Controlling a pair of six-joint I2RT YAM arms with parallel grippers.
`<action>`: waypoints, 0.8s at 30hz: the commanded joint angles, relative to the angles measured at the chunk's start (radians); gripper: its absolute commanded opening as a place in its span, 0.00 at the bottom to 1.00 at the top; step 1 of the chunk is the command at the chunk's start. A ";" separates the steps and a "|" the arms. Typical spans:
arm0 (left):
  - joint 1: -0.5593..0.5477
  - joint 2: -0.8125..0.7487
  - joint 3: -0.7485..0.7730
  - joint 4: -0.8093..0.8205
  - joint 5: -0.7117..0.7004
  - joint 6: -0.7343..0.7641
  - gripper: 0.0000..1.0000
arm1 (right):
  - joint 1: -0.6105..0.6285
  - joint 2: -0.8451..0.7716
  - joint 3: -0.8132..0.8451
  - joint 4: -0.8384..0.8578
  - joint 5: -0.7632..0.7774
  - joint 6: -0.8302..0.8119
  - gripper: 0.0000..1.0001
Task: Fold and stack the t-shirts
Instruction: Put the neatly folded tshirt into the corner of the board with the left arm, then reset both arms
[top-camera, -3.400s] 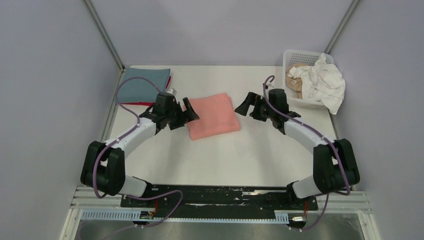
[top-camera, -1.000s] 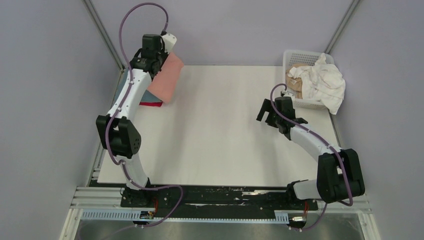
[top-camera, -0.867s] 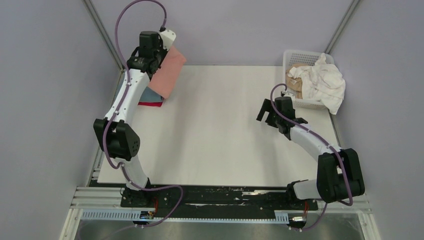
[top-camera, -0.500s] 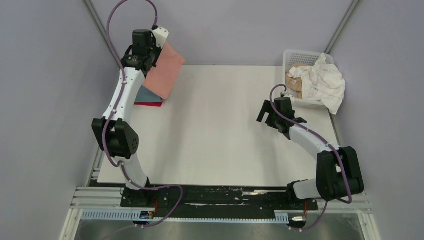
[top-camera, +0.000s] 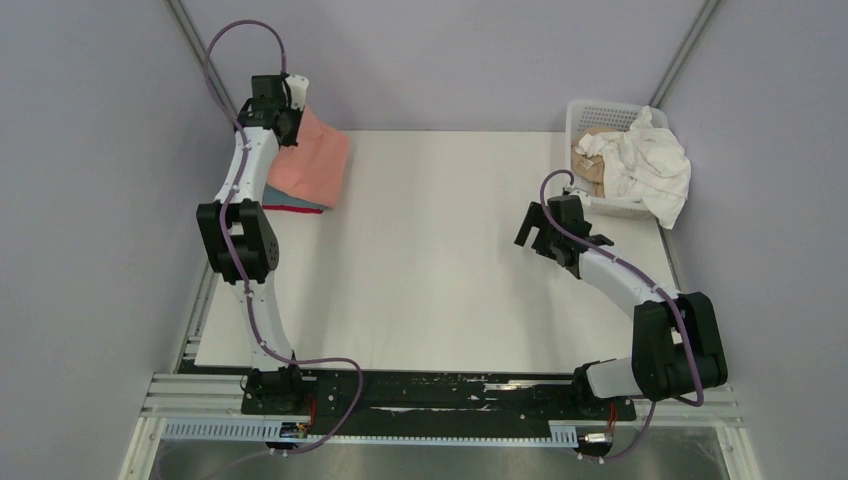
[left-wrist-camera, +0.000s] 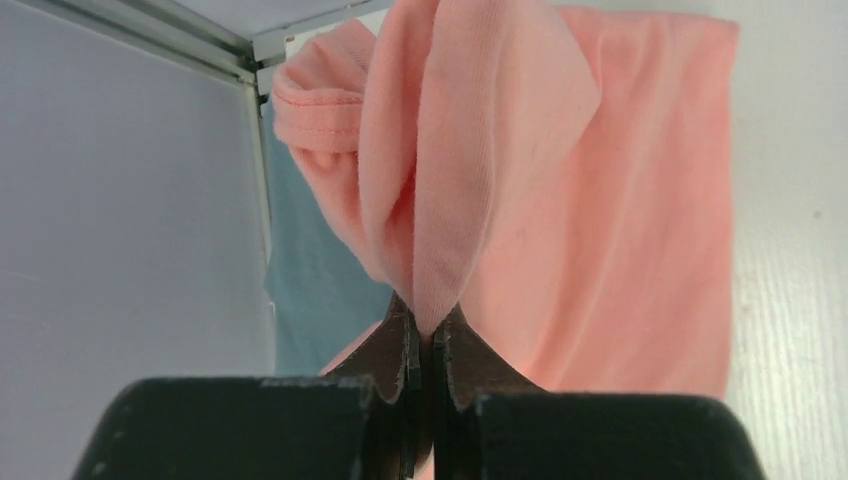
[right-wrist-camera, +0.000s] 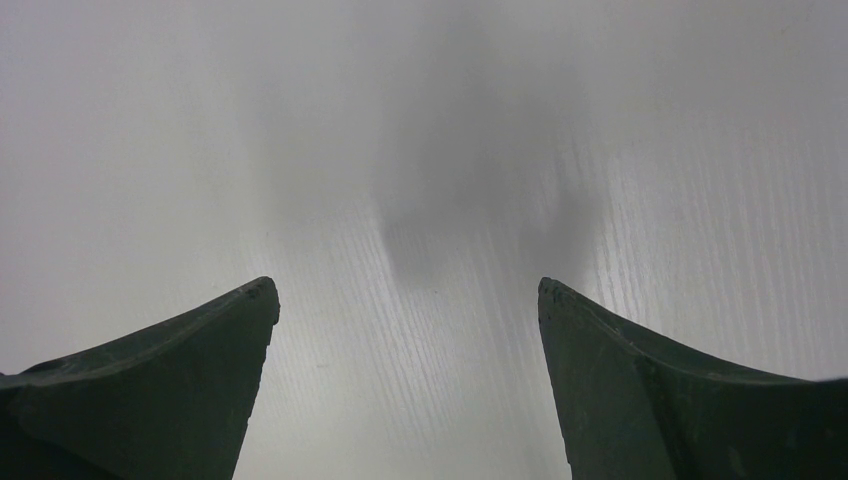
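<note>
My left gripper (top-camera: 281, 118) (left-wrist-camera: 425, 325) is shut on a bunched edge of the folded salmon pink t-shirt (top-camera: 312, 168) (left-wrist-camera: 590, 230), which hangs from it over the far left corner of the table. Below the shirt lies a folded grey-blue t-shirt (left-wrist-camera: 312, 290) with a red one (top-camera: 292, 209) showing beneath it. Whether the pink shirt rests on that stack I cannot tell. Over bare table at the right, my right gripper (top-camera: 529, 229) (right-wrist-camera: 405, 290) stands open and holds nothing.
A white lattice basket (top-camera: 590, 108) sits at the far right corner, with a crumpled white t-shirt (top-camera: 652, 165) spilling over its rim and a tan one (top-camera: 590, 172) inside. Grey walls and a metal corner post (left-wrist-camera: 255, 90) stand close behind the left stack.
The left arm has swung the pink shirt further left and back, over the grey-blue and red stack. The right arm has moved further right and lower, still open.
</note>
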 joint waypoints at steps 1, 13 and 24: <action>0.058 0.040 0.098 0.002 0.055 -0.052 0.00 | -0.005 0.008 0.035 -0.001 0.023 0.020 1.00; 0.109 0.047 0.137 0.016 -0.160 -0.189 0.99 | -0.005 -0.035 0.039 -0.048 0.055 0.023 1.00; 0.090 -0.406 -0.285 0.141 0.166 -0.694 1.00 | -0.004 -0.300 -0.069 -0.085 0.037 0.051 1.00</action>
